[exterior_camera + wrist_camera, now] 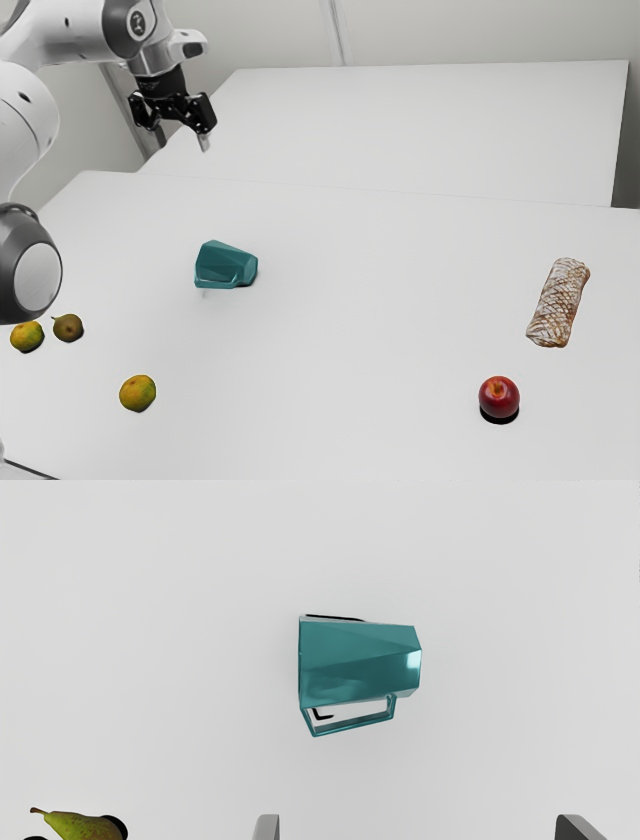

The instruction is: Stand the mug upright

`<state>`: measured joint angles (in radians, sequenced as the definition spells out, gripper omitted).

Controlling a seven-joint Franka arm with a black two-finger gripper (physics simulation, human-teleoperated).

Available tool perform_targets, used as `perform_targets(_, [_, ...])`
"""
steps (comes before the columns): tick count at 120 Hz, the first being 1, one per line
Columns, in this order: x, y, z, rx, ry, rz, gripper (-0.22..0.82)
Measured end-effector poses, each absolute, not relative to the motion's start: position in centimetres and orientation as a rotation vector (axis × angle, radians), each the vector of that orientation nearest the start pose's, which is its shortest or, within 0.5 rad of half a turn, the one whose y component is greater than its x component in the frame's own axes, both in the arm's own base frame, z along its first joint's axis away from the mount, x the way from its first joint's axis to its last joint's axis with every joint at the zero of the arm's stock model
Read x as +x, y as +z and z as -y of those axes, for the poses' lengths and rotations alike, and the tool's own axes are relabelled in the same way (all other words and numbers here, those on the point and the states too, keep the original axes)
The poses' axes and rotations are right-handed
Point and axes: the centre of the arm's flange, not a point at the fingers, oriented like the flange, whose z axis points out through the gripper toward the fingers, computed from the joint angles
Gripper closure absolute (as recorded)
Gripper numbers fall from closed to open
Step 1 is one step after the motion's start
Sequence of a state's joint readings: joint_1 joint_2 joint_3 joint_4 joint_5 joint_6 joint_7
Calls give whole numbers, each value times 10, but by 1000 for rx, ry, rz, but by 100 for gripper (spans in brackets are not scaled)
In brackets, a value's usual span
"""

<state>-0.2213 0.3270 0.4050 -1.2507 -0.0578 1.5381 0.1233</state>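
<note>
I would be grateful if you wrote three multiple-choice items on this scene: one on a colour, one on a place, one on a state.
1. What colour is the mug?
A) White
B) Teal
C) Red

2. What lies nearest to the apple?
A) The pastry
B) The pear
C) The mug

3. How does the mug rest?
A) Upright
B) Upside down
C) On its side

Right letters:
1: B, as both views show its blue-green body.
2: A, as the exterior view has the pastry just beyond the apple, with the mug and pear far off toward that view's left.
3: C, as its body lies lengthwise, with the handle sticking out sideways.
</note>
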Motion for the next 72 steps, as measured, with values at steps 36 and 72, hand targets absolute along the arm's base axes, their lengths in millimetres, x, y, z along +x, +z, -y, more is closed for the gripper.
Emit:
perform_targets(36, [641,580,-68,-3100,68,53,0])
perform_targets(72, [599,517,-162,-3243,253,261,0])
